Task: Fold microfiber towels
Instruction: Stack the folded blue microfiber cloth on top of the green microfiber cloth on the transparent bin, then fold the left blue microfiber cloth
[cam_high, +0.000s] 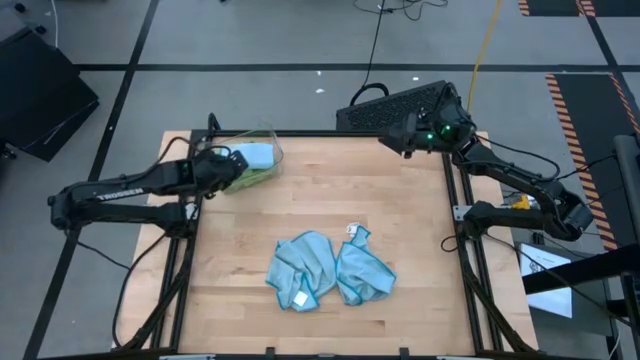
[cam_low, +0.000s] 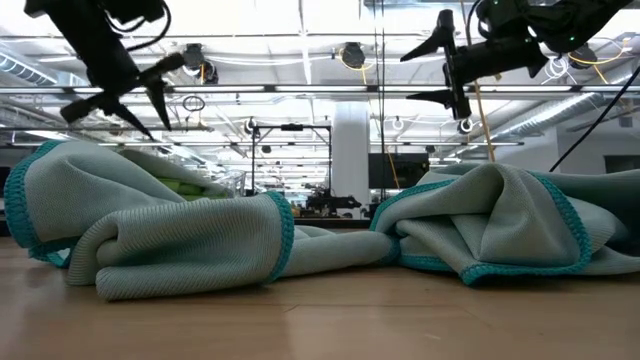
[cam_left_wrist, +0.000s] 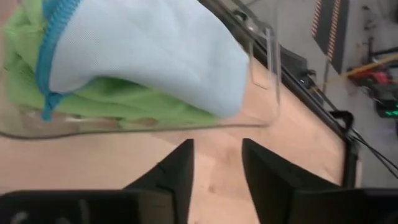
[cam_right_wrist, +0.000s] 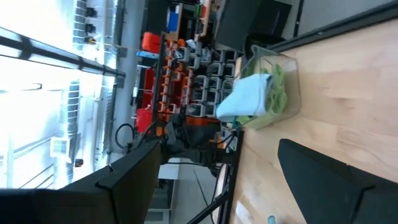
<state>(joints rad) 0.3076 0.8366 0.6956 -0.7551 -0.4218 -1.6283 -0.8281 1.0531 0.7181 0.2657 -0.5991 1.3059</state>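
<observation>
Two light blue microfiber towels (cam_high: 300, 270) (cam_high: 365, 268) lie crumpled side by side on the wooden table, toward its near edge, each with a small white tag. In the low view they fill the foreground (cam_low: 150, 240) (cam_low: 500, 225). Another light blue towel (cam_left_wrist: 155, 50) rests on lime green towels (cam_left_wrist: 124, 102) in the clear bin (cam_high: 268, 140) at the far left. My left gripper (cam_left_wrist: 217, 168) hovers just short of the bin, open, with nothing between its fingers. My right gripper (cam_right_wrist: 230, 186) hangs open above the far right corner.
A dark keyboard-like case (cam_high: 395, 105) sits beyond the table's far right corner. The table's metal frame (cam_high: 465, 260) runs along its edges. Bare wood lies between the bin and the two crumpled towels.
</observation>
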